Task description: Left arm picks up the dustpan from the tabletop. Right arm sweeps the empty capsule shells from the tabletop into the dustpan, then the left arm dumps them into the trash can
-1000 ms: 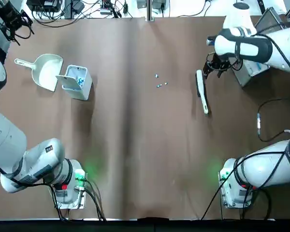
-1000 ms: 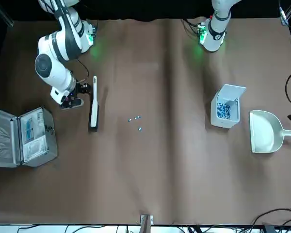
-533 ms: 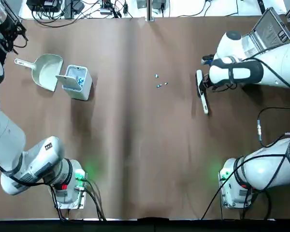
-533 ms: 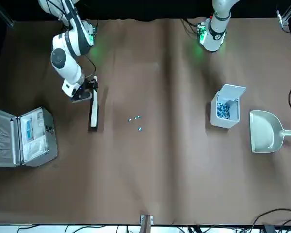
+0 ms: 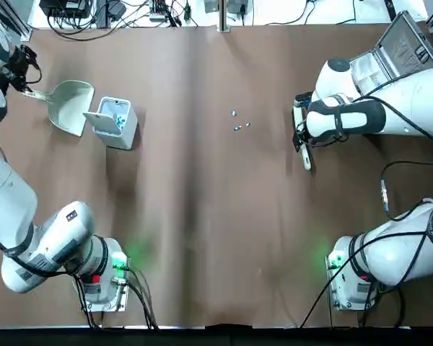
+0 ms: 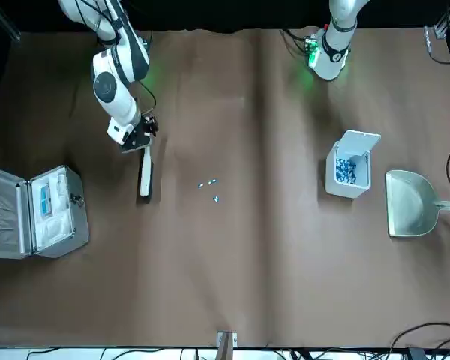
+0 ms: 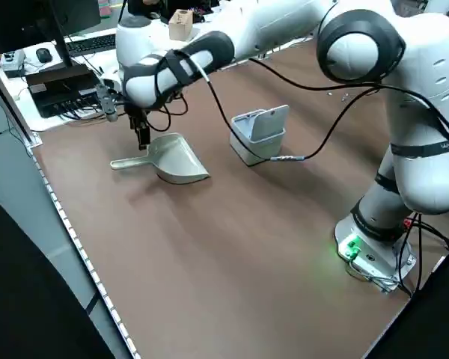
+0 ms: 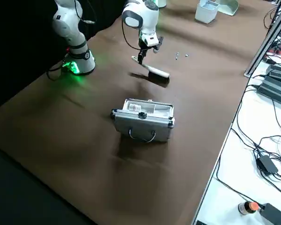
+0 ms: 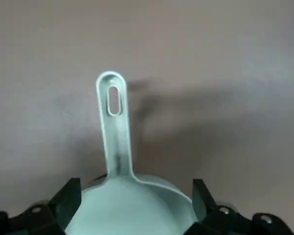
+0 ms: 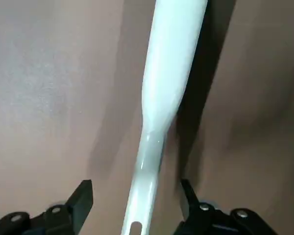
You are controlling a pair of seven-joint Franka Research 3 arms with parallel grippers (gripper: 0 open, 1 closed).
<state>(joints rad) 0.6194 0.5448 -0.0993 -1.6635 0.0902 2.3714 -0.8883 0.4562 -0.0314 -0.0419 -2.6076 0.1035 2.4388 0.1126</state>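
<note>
Left gripper point(image 9: 132, 215) has come down over the dustpan point(image 5: 71, 107) handle beside the trash can point(image 5: 114, 121), fingers spread. Capsule shells point(image 5: 239, 124) mid-bench. Right gripper point(image 10: 134, 203) now straddles the brush point(image 5: 302, 140), spread. Both grasps pending.

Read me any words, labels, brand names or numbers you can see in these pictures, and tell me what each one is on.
No text can be read.
Small dark mark on the left arm's base link: too small to read.
Card or label inside the open silver case: print too blurred to read.
Dustpan, trash can, brush: no visible lettering.
</note>
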